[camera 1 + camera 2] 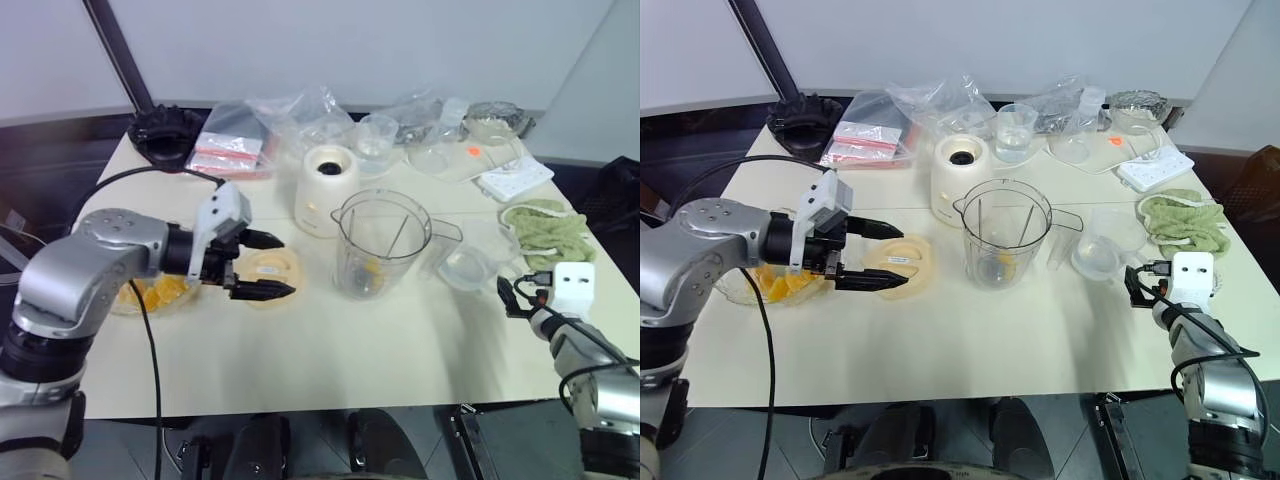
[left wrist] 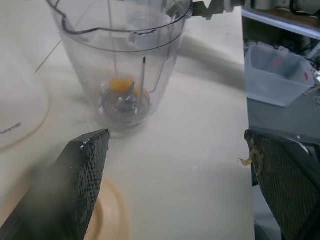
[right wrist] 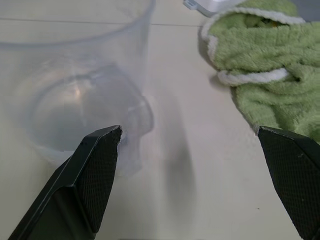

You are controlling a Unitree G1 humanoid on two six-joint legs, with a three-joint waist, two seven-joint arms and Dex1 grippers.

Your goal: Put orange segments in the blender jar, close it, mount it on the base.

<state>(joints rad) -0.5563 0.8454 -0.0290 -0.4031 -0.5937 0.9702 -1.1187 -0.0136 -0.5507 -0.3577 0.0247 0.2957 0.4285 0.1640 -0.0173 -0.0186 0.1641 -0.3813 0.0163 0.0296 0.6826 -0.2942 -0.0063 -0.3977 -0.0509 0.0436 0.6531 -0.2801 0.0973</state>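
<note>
The clear blender jar [image 1: 380, 240] stands upright mid-table without a lid, with an orange segment [image 2: 121, 82] lying by the blade at its bottom. More orange segments [image 1: 160, 293] fill a glass bowl [image 1: 735, 288] at the left. Just behind the jar sits the cream-white base [image 1: 325, 188]. My left gripper [image 1: 268, 265] hovers open over the flat cream-yellow lid [image 1: 283, 262], pointing toward the jar with nothing between its fingers [image 2: 82, 170]. Near the table's right edge, my right gripper [image 1: 1137, 285] is open and empty, facing a small clear cup [image 3: 75, 100].
A green towel [image 1: 545, 228] lies at the right, and a white power strip [image 1: 515, 178] is behind it. Plastic bags [image 1: 235, 140], clear cups [image 1: 377, 135] and a black ribbed piece [image 1: 165, 130] line the back of the table. Bare tabletop [image 1: 330, 350] stretches along the front.
</note>
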